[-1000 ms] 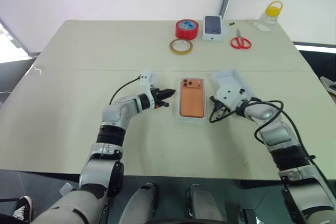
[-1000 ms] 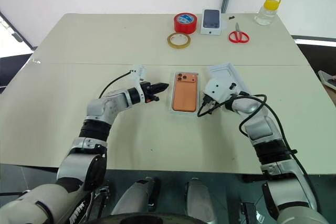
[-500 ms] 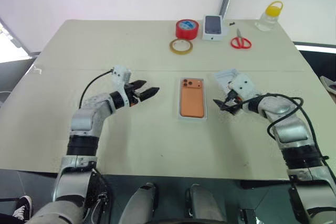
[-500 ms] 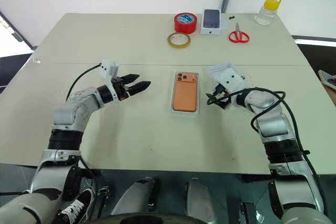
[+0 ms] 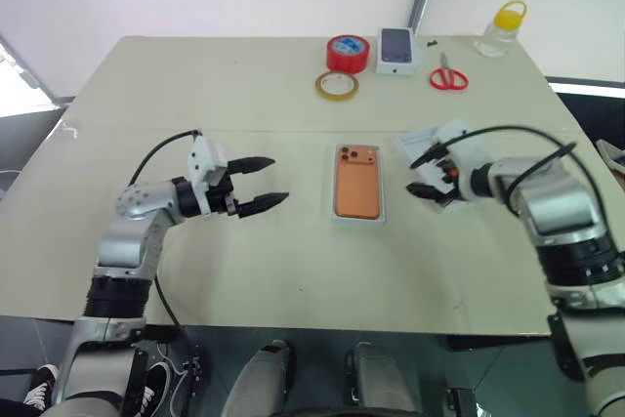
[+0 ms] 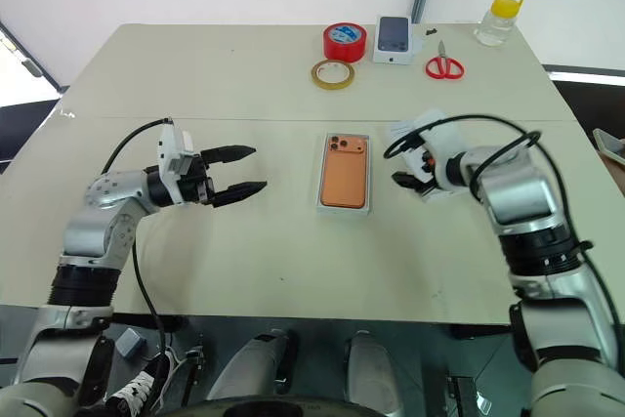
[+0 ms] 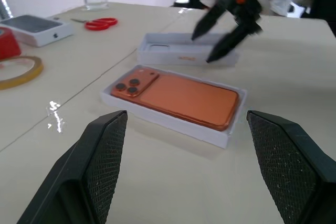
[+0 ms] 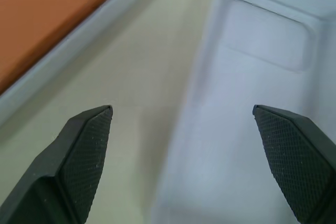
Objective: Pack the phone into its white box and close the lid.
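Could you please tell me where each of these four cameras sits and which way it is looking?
Left eye view: on the head, looking forward and down over the table; both arms show, left gripper open.
Right eye view: beside it, same scene; right gripper open above the lid.
Left wrist view: on the left wrist, facing across the phone in the white box; its own fingers show.
Right wrist view: on the right wrist, looking down onto the lid; its fingers show.
Shared: both wrist views show phone and lid.
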`<act>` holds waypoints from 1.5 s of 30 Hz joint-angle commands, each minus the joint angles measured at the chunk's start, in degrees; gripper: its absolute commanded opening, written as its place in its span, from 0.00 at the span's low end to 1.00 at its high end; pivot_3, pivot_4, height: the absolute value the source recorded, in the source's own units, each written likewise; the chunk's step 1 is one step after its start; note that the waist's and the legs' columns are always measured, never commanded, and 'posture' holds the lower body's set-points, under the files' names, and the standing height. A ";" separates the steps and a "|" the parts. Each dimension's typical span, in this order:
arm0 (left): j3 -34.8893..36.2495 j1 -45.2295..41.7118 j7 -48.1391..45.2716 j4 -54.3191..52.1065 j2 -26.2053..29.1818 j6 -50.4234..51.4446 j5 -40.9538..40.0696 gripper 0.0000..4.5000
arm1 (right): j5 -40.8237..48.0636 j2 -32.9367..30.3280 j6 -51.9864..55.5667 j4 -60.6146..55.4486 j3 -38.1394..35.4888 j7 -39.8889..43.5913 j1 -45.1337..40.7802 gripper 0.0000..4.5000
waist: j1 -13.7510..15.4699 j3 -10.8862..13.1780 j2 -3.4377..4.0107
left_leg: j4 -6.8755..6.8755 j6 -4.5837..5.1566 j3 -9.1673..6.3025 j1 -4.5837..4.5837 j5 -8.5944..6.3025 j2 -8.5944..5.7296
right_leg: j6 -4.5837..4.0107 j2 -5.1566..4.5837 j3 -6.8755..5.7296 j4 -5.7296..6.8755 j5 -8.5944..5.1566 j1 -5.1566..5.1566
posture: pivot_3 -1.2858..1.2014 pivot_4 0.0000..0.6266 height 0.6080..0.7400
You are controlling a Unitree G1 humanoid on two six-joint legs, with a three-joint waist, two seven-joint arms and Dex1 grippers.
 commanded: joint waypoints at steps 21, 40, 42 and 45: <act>0.20 2.36 -0.92 -3.31 2.28 -3.00 -3.61 0.85 | 2.37 3.89 7.90 8.28 9.07 -4.44 -8.41 0.88 | -0.27 0.04 0.04 | -0.08 0.06 0.00 -0.01 -0.03 0.01 | -0.01 0.01 0.00 0.02 0.01 -0.08 | 0.52 0.24 1.00; 0.10 3.00 3.54 -4.68 1.62 -1.51 -3.79 0.85 | 3.43 9.39 7.41 11.60 1.95 -10.83 -13.00 0.01 | -0.50 0.06 0.07 | -0.05 0.06 0.01 0.00 -0.03 0.02 | -0.02 0.03 0.01 0.04 0.02 -0.08 | 0.52 0.24 1.00; 0.26 2.61 3.99 -4.20 1.60 -1.28 -3.82 0.85 | 5.14 12.71 6.24 11.78 -2.49 -11.99 -15.59 0.01 | -0.79 0.10 0.13 | -0.09 0.05 0.02 -0.01 -0.02 0.02 | -0.03 0.03 0.02 0.08 0.03 -0.12 | 0.52 0.24 1.00; 0.60 1.64 4.59 -3.23 1.52 -0.96 -3.87 0.85 | 11.34 20.98 10.28 10.87 -15.16 -13.60 -18.86 0.01 | -1.07 0.10 0.13 | -0.17 0.01 -0.01 -0.01 0.00 0.02 | -0.03 0.04 0.02 0.09 0.03 -0.16 | 0.52 0.24 1.00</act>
